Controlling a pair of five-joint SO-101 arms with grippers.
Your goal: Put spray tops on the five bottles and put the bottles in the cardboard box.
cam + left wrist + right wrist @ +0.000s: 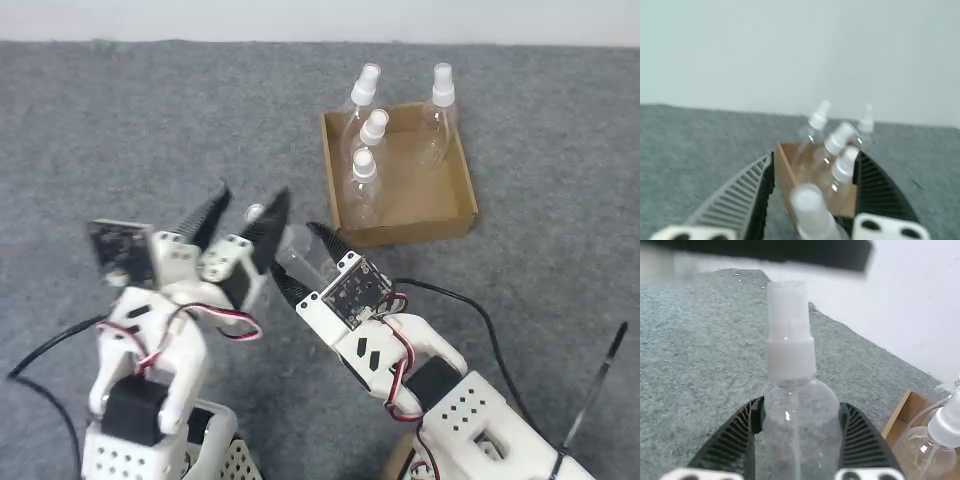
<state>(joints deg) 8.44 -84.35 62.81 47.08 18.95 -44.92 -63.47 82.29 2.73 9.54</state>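
My right gripper [305,262] [800,407] is shut on a clear bottle [298,258] [797,425], held at a tilt by its body just left of the cardboard box [465,192]. A white spray top [255,212] [789,342] sits on the bottle's neck, its tube running down inside. My left gripper [240,217] [815,156] is open, its fingers raised above that spray top [810,210] without touching it. Several bottles with spray tops [363,172] [840,150] stand in the box [784,162] [897,415].
Grey carpet covers the table. The box lies at the back right, with bare carpet [425,190] on its right side. Both arm bases and their cables [480,330] crowd the front edge. A thin black rod [600,375] stands at the front right.
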